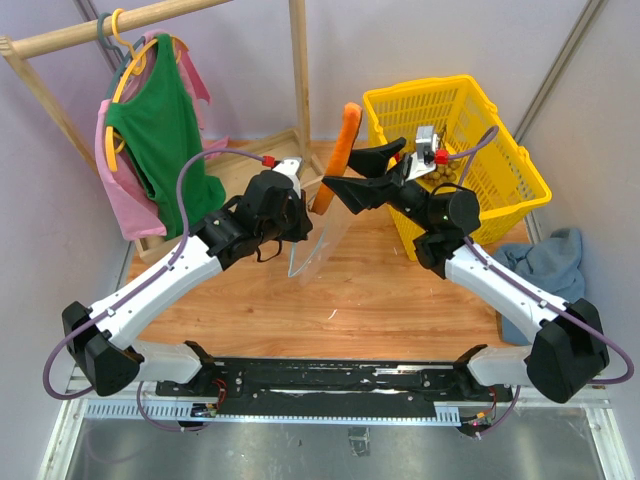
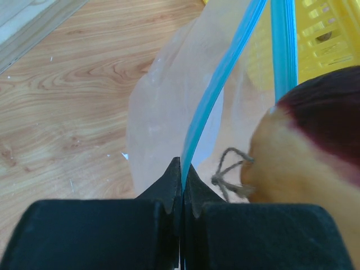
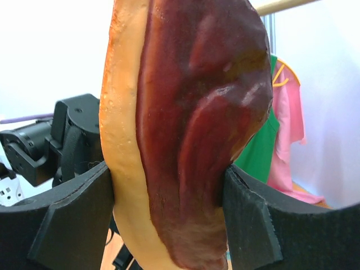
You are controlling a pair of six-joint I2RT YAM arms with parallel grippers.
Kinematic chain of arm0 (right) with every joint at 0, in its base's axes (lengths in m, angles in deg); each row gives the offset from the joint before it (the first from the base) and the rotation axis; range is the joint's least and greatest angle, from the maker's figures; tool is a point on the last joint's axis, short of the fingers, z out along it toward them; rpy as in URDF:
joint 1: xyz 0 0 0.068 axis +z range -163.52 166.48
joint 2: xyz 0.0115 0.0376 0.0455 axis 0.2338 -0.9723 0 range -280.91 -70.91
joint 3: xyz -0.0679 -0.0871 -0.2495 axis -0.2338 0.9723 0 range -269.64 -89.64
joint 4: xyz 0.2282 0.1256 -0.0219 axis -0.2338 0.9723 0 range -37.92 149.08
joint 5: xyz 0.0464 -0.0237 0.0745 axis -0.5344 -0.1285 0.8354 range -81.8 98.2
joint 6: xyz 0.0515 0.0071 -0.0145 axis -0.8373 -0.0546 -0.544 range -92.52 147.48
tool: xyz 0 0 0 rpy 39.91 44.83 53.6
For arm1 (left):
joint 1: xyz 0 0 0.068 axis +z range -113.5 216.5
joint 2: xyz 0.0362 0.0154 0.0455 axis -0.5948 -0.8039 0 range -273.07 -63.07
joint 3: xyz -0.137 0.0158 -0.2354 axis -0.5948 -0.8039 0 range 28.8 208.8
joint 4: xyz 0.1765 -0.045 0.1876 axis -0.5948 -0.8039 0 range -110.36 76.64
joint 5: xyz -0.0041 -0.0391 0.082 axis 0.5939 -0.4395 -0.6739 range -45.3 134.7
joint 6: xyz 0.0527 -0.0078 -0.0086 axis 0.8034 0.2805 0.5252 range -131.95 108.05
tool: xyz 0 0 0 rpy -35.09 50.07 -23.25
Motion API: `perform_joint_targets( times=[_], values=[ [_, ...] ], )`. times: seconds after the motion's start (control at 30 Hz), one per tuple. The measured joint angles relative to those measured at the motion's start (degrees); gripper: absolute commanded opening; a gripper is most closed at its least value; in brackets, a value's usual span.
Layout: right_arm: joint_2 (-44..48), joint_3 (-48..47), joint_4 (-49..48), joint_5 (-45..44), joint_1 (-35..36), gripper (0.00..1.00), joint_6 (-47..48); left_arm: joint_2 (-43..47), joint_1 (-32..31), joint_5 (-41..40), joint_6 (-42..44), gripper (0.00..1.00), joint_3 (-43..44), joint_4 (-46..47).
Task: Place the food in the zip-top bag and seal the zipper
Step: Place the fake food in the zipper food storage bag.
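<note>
Holding up the bag is the left arm's job right now. The left end effector (image 2: 181,169) is pinched tight on the thin blue-teal zipper strip (image 2: 214,95) of the clear crinkly plastic bag (image 2: 163,112). The bag hangs down toward the brown wooden bench (image 1: 400,290).

The right end effector (image 1: 352,172) is partly open, and its two black fingers squeeze the long dark red food piece with an orange edge (image 3: 191,129). That piece is up in the air, just beside the mouth of the bag, and not inside it yet.

So the step in hand is putting this food in. I think the next move needs the right arm to tip the piece down into the gap between the two blue strips, then let go. Some small round tan fruits (image 1: 440,178) wait in the yellow plastic basket (image 1: 480,212).
</note>
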Motion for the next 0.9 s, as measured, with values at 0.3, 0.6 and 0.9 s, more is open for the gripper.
perform_joint_targets(
  times=[0.3, 0.6, 0.9],
  values=[
    [-1.7, 4.22, -0.59, 2.8, 0.02, 0.52, 2.78, 0.74, 0.0, 0.46, -0.09, 0.0, -0.42, 0.15],
    [-6.93, 6.75, -5.49, 7.93, 0.02, 0.72, 5.53, 1.18, 0.0, 2.91, -1.36, 0.0, -0.42, 0.61],
    [-6.16, 7.26, -2.29, 11.41, 0.04, 0.94, 10.03, 1.22, 0.02, 1.84, -3.43, 0.0, -0.9, 1.38]
  ],
)
